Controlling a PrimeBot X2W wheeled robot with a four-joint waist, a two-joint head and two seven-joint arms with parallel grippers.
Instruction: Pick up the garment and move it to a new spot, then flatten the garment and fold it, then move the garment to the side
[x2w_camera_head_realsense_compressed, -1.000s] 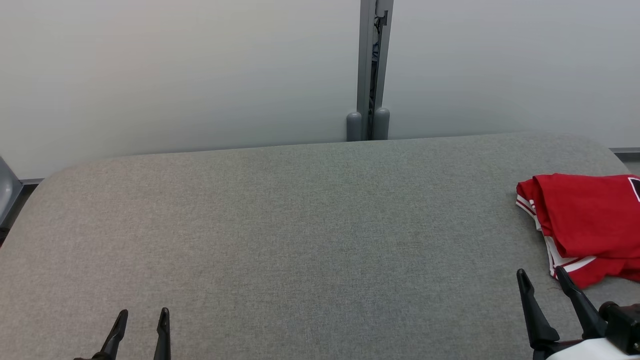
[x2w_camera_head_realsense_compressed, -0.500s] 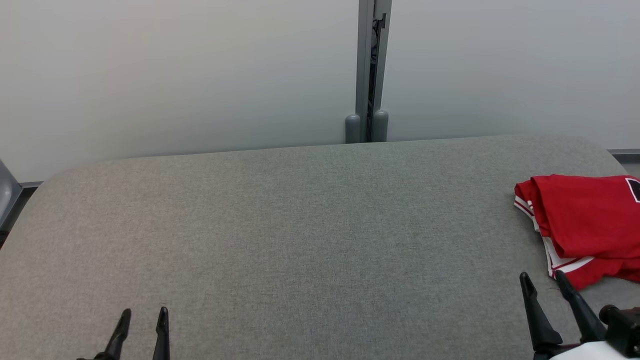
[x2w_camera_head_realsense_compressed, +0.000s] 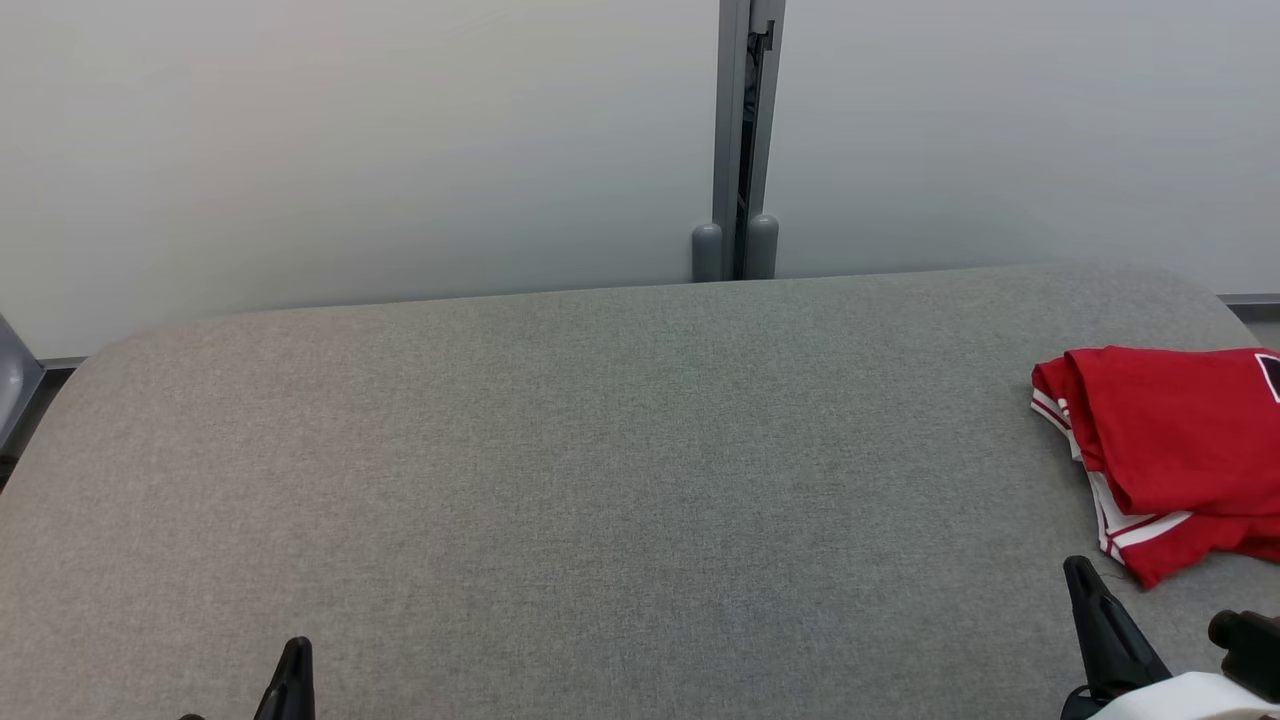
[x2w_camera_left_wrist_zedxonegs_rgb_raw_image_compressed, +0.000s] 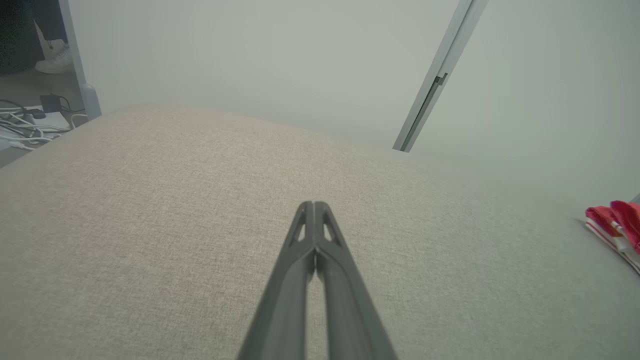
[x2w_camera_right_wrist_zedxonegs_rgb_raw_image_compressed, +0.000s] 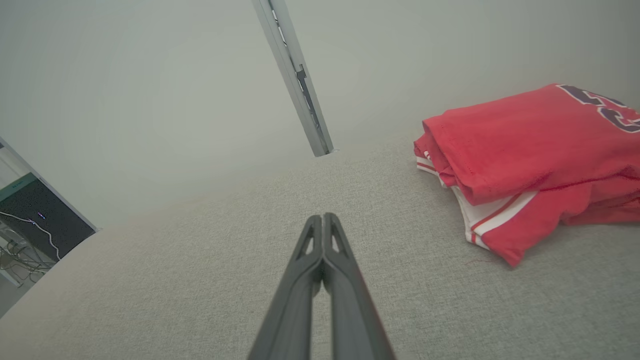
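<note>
Garment (x2w_camera_head_realsense_compressed: 1170, 440): red, folded, white trim w/ red stripes at the hem, lying at right end of grey table (x2w_camera_head_realsense_compressed: 600, 450). Right jaws pressed together, empty, near it; garment sits ahead & to their right, not touching. Left jaws also closed tight, empty, well apart from it. Dark lettering on garment is cut off, unreadable.

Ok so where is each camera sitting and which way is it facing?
Head view: on the head, facing forward and down over the table; left hand and right hand at the bottom.
Left wrist view: on the left arm, looking along its shut fingers across the table.
Right wrist view: on the right arm, along its shut fingers, garment at right.
Shared: all three show garment and grey post.
</note>
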